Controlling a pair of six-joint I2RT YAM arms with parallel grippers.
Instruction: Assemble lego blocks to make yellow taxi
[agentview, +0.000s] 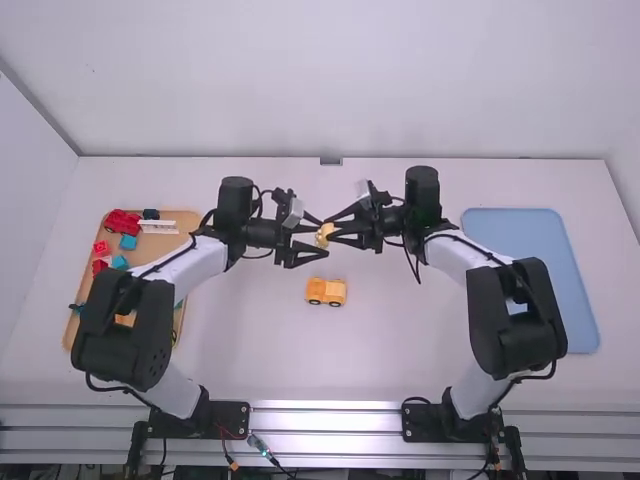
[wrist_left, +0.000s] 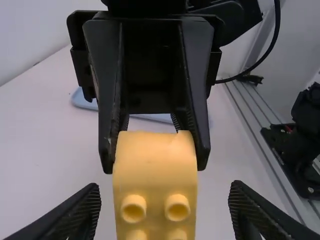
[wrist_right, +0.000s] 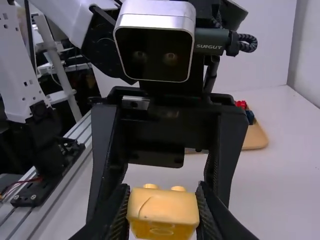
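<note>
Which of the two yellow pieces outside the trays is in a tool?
The studded block, pinched in the right tool, off the table; the other, the wheeled body, rests on it.

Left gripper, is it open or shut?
Open. The left gripper has its fingers wide apart, with gaps on both sides of the yellow lego block.
</note>
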